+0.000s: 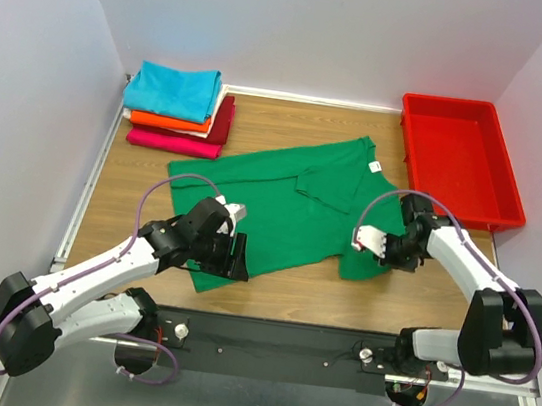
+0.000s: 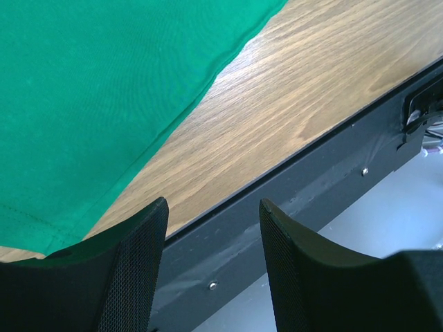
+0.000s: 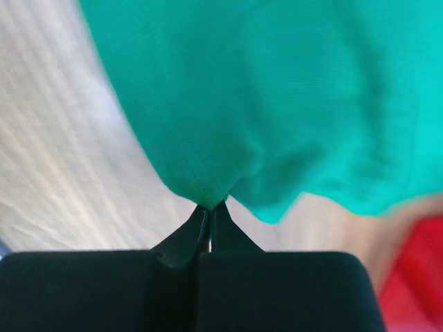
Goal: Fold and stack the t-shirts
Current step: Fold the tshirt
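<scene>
Green cotton is bunched in our right claw [image 3: 210, 209], its jaws clenched on the near edge of the green t-shirt [image 1: 291, 201]. Our left claw [image 2: 211, 214] hangs released, jaws apart, with the shirt's hem corner at the tip of one finger and bare bench [image 2: 291, 117] showing between the two. Beyond both claws the shirt lies spread but rumpled, a crease across its middle. We judge the folding step to be in hand and partly done. Next, the left claw must close on that hem corner, so both can carry the near edge toward the far edge. Far beyond the left claw sits the stack of folded tees [image 1: 177, 114]; far beyond the right, a red tray [image 1: 460, 154].
</scene>
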Robot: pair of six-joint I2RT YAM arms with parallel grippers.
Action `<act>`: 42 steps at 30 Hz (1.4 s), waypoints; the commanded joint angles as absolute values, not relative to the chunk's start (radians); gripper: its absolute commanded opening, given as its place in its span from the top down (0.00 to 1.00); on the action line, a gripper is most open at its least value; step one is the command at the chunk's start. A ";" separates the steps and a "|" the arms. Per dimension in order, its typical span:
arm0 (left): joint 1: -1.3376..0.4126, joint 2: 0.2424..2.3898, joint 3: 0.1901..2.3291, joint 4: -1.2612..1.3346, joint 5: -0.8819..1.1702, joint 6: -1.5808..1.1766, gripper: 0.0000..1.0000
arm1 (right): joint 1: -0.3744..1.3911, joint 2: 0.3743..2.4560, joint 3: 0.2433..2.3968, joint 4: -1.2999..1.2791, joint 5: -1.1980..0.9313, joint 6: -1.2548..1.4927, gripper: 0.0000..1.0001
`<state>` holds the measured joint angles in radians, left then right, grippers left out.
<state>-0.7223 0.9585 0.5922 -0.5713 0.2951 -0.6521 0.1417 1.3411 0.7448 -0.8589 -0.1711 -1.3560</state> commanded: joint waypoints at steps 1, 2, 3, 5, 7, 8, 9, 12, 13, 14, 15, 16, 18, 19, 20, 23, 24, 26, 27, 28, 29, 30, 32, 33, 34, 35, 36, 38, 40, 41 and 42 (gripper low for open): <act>-0.727 0.965 0.604 -0.597 0.262 -0.629 0.37 | 0.137 1.344 0.894 -0.925 -0.209 -1.316 0.99; -0.729 0.966 0.609 -0.612 0.256 -0.629 0.37 | 0.135 1.353 0.914 -0.951 -0.209 -1.313 0.99; -0.729 0.969 0.617 -0.621 0.250 -0.629 0.37 | 0.135 1.362 0.936 -0.966 -0.210 -1.318 0.99; -0.727 0.985 0.629 -0.652 0.236 -0.624 0.37 | 0.137 1.379 0.971 -0.977 -0.222 -1.310 0.99; -0.729 0.992 0.637 -0.685 0.218 -0.623 0.36 | 0.135 1.391 0.985 -0.974 -0.241 -1.307 0.99; -0.729 0.997 0.640 -0.698 0.210 -0.621 0.37 | 0.137 1.396 0.989 -0.973 -0.247 -1.304 0.99; -0.729 1.005 0.647 -0.709 0.203 -0.621 0.37 | 0.137 1.400 0.992 -0.973 -0.253 -1.298 0.99; -0.742 1.037 0.676 -0.744 0.175 -0.624 0.03 | 0.137 1.416 0.994 -0.963 -0.275 -1.284 0.99; -0.750 1.049 0.687 -0.756 0.148 -0.627 0.03 | 0.135 1.417 0.994 -0.957 -0.276 -1.281 0.99; -0.756 1.061 0.699 -0.784 0.123 -0.632 0.03 | 0.135 1.417 0.989 -0.954 -0.276 -1.281 0.99; -0.767 1.096 0.727 -0.801 0.079 -0.634 0.03 | 0.135 1.416 0.983 -0.951 -0.278 -1.279 0.99; -0.770 1.117 0.739 -0.816 0.057 -0.632 0.03 | 0.135 1.413 0.980 -0.948 -0.278 -1.279 0.99; -0.773 1.185 0.768 -0.856 0.008 -0.626 0.02 | 0.137 1.411 0.974 -0.939 -0.276 -1.278 0.99; -0.773 1.212 0.776 -0.865 -0.036 -0.624 0.02 | 0.137 1.413 0.973 -0.933 -0.279 -1.275 0.99; -0.773 1.233 0.778 -0.876 -0.046 -0.626 0.02 | 0.137 1.414 0.973 -0.928 -0.279 -1.273 0.99; -0.773 1.301 0.776 -0.877 -0.081 -0.653 0.02 | 0.135 1.420 0.969 -0.914 -0.285 -1.270 0.99; -0.773 1.310 0.773 -0.877 -0.103 -0.664 0.02 | 0.135 1.422 0.966 -0.910 -0.290 -1.269 0.99; -0.773 1.327 0.772 -0.894 -0.118 -0.670 0.07 | 0.133 1.424 0.959 -0.894 -0.298 -1.269 0.99; -0.775 1.336 0.770 -0.897 -0.121 -0.670 0.10 | 0.135 1.428 0.957 -0.890 -0.302 -1.269 0.99; -0.776 1.341 0.770 -0.902 -0.127 -0.669 0.12 | 0.133 1.430 0.956 -0.881 -0.304 -1.269 0.99; -0.782 1.342 0.772 -0.907 -0.127 -0.666 0.14 | 0.132 1.434 0.954 -0.877 -0.305 -1.270 0.99; -0.787 1.345 0.770 -0.902 -0.123 -0.660 0.16 | 0.130 1.436 0.950 -0.874 -0.305 -1.270 0.99; -0.793 1.356 0.773 -0.907 -0.115 -0.657 0.17 | 0.127 1.442 0.946 -0.864 -0.305 -1.275 0.99; -0.808 1.367 0.775 -0.907 -0.114 -0.655 0.18 | 0.121 1.446 0.940 -0.859 -0.304 -1.278 0.99; -0.821 1.374 0.775 -0.907 -0.112 -0.653 0.18 | 0.118 1.447 0.939 -0.859 -0.305 -1.278 0.99; -0.831 1.381 0.776 -0.911 -0.113 -0.653 0.17 | 0.117 1.448 0.936 -0.851 -0.305 -1.279 0.99; -0.853 1.390 0.781 -0.913 -0.120 -0.658 0.14 | 0.111 1.451 0.933 -0.850 -0.307 -1.282 0.99; -0.874 1.396 0.785 -0.926 -0.121 -0.660 0.02 | 0.104 1.456 0.931 -0.845 -0.308 -1.282 0.99; -0.908 1.399 0.787 -0.920 -0.106 -0.650 0.02 | 0.101 1.456 0.928 -0.842 -0.310 -1.282 0.99; -0.914 1.402 0.788 -0.917 -0.097 -0.644 0.02 | 0.101 1.456 0.927 -0.842 -0.313 -1.281 0.99; -0.920 1.405 0.785 -0.914 -0.101 -0.643 0.02 | 0.100 1.456 0.928 -0.841 -0.313 -1.279 0.99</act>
<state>-0.8898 1.3945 0.7700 -0.9020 -0.0860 -0.6518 0.1089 1.4464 0.9401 -0.8612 -0.2790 -1.2804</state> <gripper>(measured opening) 0.982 0.014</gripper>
